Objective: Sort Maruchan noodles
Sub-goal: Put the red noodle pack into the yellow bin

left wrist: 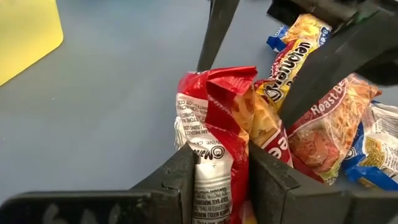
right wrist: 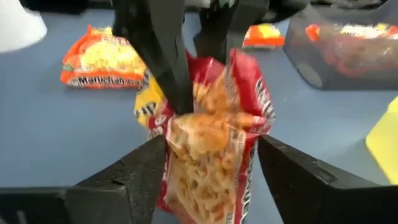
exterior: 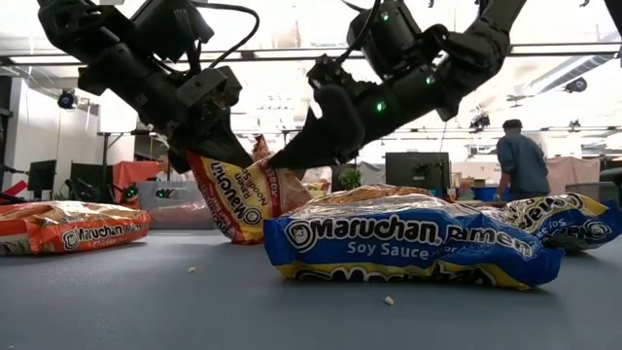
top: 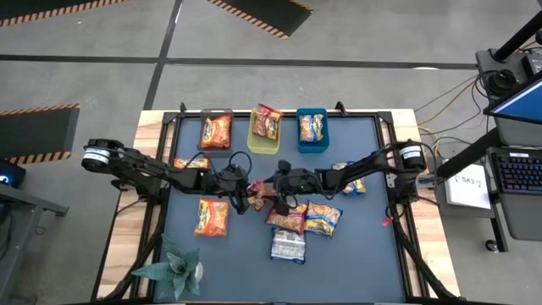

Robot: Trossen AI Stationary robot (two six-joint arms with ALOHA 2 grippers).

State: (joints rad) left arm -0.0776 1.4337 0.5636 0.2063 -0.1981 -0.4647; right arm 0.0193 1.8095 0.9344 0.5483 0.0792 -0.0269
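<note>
Two grippers meet mid-table over one red packet (top: 259,194). We see the left gripper (left wrist: 217,177) clamped on it, holding it upright off the mat (top: 356,263). Right gripper (right wrist: 211,168) has fingers spread on either side of the same packet, not closed. Other packets lie just beside, three more in the bins (top: 264,144).

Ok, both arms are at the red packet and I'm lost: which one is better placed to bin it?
Probably left. The left tool is clamped on the red packet; the right tool only straddles it, fingers open. The yellow bin is near both.
</note>
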